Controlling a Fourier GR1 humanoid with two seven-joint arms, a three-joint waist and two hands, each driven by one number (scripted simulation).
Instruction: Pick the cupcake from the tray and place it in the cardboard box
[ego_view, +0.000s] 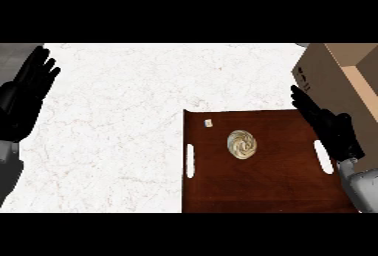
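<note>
my right hand (329, 126) is open, fingers straight; the cupcake (242, 144) sits on the tray (221, 190) just to its left. it looks light and soft-topped, so i'd pinch its sides, then carry it to the cardboard box (332, 75) just beyond my fingertips

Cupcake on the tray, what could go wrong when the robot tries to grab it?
The cupcake is small and round, so the right hand, now open beside the tray, might knock it away. The box stands close behind that hand, so lifting could bump its wall.
</note>
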